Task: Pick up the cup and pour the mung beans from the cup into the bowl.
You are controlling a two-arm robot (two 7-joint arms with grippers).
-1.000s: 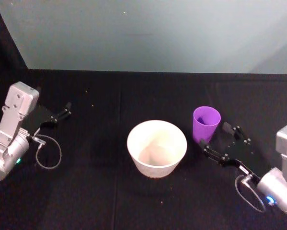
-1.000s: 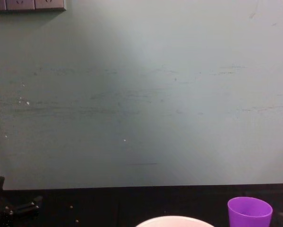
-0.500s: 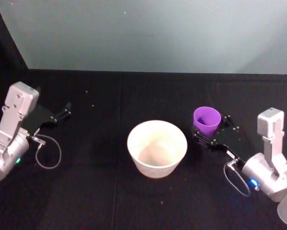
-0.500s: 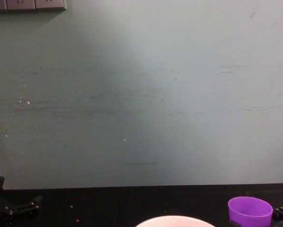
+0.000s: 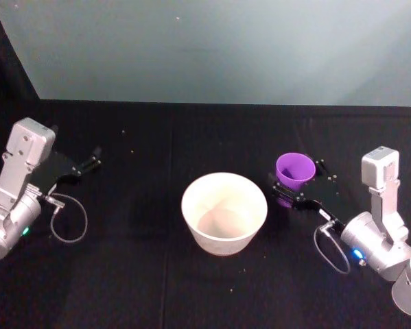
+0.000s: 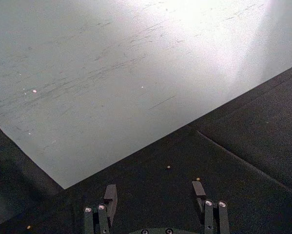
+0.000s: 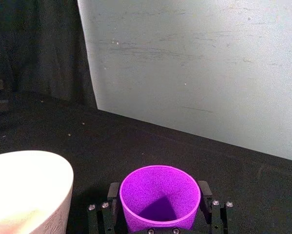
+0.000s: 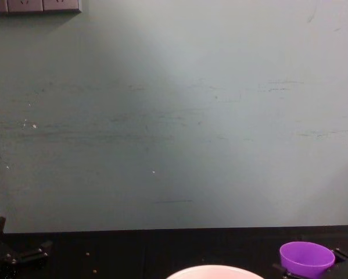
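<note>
Clasping right fingers [image 7: 113, 191], cup [image 7: 160, 195] base hidden.

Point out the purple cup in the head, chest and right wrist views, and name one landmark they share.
Head view: cup, right of centre on the black table.
Chest view: cup, bottom right.
Right wrist view: cup, bottom centre, seen close.
Shared landmark: the bowl, on the cup's left.

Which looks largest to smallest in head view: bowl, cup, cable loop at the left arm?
1. bowl: clearly the largest.
2-3. cup and cable loop: roughly alike in span, so I won't rank them. The loop is only a thin outline, while the cup is a solid shape.
</note>
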